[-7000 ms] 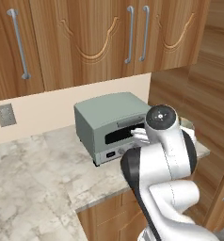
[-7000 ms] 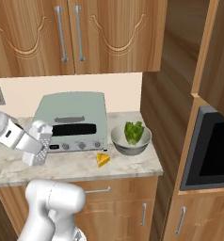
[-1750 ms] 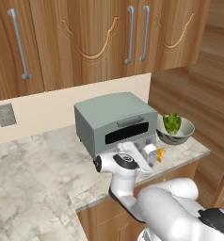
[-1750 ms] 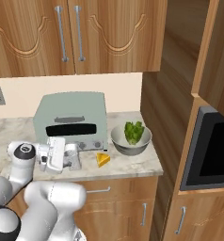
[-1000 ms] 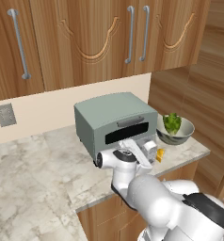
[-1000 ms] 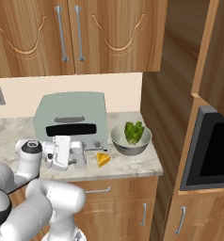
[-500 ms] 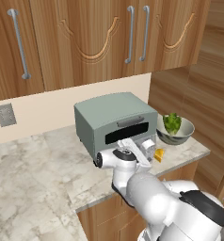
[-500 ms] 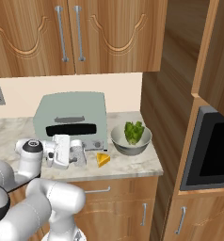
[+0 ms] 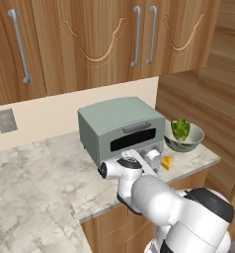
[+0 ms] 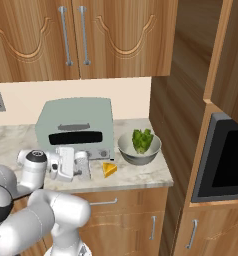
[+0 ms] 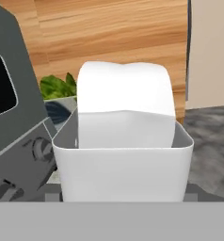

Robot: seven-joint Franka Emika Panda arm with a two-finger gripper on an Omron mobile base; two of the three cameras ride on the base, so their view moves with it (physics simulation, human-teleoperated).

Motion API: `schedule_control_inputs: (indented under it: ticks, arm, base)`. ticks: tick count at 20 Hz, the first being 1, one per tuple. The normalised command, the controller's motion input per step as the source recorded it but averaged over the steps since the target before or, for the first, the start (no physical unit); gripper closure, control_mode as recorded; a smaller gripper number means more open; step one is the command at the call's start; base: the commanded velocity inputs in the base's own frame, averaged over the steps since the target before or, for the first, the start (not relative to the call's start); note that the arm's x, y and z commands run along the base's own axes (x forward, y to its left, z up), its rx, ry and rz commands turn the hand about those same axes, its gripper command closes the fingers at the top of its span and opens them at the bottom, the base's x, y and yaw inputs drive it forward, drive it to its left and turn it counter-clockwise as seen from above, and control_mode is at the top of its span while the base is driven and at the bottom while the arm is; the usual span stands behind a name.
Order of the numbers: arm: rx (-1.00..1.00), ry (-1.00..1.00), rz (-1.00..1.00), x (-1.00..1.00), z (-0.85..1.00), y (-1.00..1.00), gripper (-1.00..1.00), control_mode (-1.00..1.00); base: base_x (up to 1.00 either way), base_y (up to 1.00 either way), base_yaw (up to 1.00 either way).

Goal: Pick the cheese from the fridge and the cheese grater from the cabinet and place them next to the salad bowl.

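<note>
Small silver-white tapered box grater (image 10: 67,163) is sitting clasped in the two-finger gripper (image 10: 77,165), upright low over the marble counter (image 10: 141,171), just in front of the grey-green toaster oven (image 10: 76,127). The jaws are standing wide around the grater's body. In the hand view the grater (image 11: 124,141) is showing as a white open box with a rounded white block above it, the oven's dark window and knobs (image 11: 10,141) lying to its left and green leaves (image 11: 52,86) peeking behind; the left base view is showing much of the grater, its handle and body in sight beside the gripper. Small yellow-orange cheese wedge (image 10: 109,169) is lying on the counter between gripper and round grey metal salad bowl (image 10: 139,151), near the bowl; the left base view is giving the wedge (image 9: 166,161) just beside the bowl (image 9: 184,142). The right base view alone is giving the black microwave (image 10: 226,155) in its tall wooden unit.
</note>
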Motion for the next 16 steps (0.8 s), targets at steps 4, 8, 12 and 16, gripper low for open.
schedule_control_inputs:
  ticks: [4, 8, 12, 16]
  arm:
    - [0.0, 0.0, 0.0, 0.0, -0.35, 0.0, 1.0, -1.0]
    - [0.0, -0.12, 0.0, 0.0, -0.32, -0.09, 1.0, -1.0]
    - [0.0, -0.13, 0.0, 0.0, -0.17, -0.37, 1.0, -1.0]
    - [0.0, -0.09, 0.0, 0.0, -0.1, -0.29, 1.0, -1.0]
  base:
    - [0.0, 0.0, 0.0]
    - [0.0, 0.0, 0.0]
    - [0.0, 0.0, 0.0]
    - [0.0, 0.0, 0.0]
